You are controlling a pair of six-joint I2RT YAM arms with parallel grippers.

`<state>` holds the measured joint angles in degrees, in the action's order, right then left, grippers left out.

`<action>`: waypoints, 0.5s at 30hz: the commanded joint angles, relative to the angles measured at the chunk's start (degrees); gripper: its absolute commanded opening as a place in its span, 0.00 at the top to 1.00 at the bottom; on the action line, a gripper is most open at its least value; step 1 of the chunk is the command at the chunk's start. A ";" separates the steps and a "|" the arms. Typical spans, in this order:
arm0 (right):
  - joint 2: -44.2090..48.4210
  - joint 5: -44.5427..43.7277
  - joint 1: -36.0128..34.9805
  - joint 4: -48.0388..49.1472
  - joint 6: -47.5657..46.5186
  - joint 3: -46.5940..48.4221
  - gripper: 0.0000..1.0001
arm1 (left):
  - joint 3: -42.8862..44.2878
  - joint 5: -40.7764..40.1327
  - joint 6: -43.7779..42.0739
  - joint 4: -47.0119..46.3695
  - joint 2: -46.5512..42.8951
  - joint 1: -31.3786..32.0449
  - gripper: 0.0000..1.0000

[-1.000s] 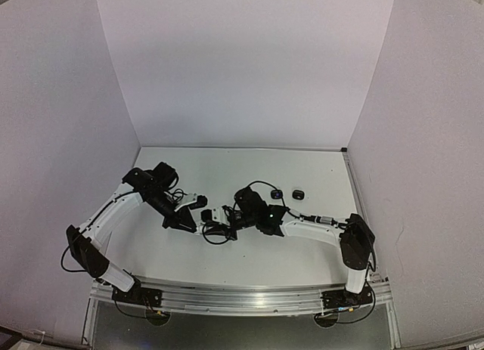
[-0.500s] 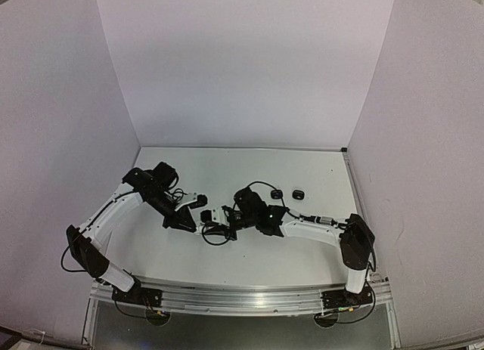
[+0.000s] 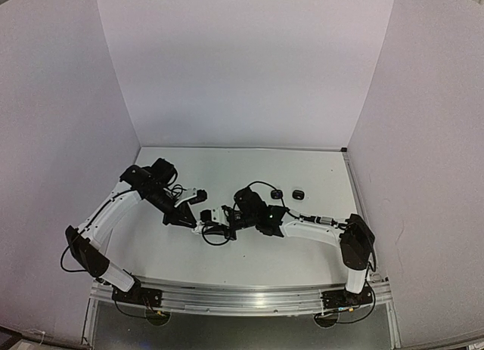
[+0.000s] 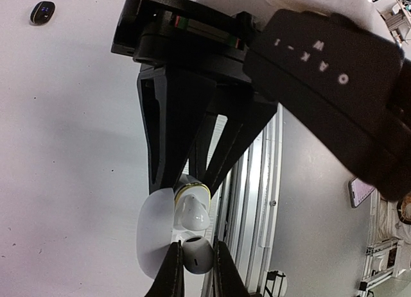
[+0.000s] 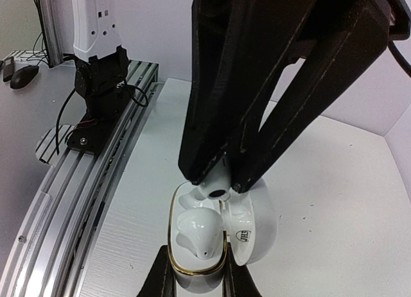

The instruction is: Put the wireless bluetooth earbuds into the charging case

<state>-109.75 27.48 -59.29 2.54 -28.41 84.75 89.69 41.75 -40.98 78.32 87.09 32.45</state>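
Shifted slightly, left fingers (image 4: 174, 278) pinch a white earbud (image 4: 196, 255) at the case (image 5: 260, 236).

- Overhead shot first: my left arm (image 3: 113, 214) has white shells on the long links, black housings at every joint, and thin black cables looping off the joints.
- Across to my right arm (image 3: 318, 230): identical white-and-black build, with a tiny green light (image 3: 271, 211) on the black wrist block.
- Close up on my left gripper (image 5: 216, 181): two long matte-black fingers, tapered, with open triangular cut-outs.
- My right gripper (image 4: 189, 181) has matching black fingers under a broad black carriage.
- The black camera box (image 4: 334, 72) on my right wrist has white letters spelling OAK.
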 commanded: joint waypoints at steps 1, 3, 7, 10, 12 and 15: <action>0.22 2.16 -0.70 1.57 0.11 0.89 1.00 | 0.39 -1.63 0.06 19.91 -0.80 -0.27 1.00; 0.24 2.22 -0.67 1.63 0.04 1.04 1.00 | -1.19 -2.08 -0.34 19.93 -1.17 -0.28 1.00; 0.53 2.32 -0.71 1.61 0.04 1.14 1.00 | -1.10 -3.69 -0.79 19.88 -0.88 -0.28 1.00; 0.66 2.28 -0.71 1.60 0.11 0.94 1.00 | -1.26 -3.81 -0.77 19.92 -1.01 -0.28 1.00; 0.68 2.23 -0.73 1.61 0.26 0.93 1.00 | -2.14 -3.43 -0.81 19.87 -1.21 -0.28 1.00; 0.62 2.28 -0.67 1.74 0.28 1.10 1.00 | -2.33 -0.92 -1.06 19.81 -0.99 -0.28 1.00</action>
<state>-109.75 27.46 -59.30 1.73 -28.23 84.75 88.00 39.78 -41.10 77.99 87.03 32.45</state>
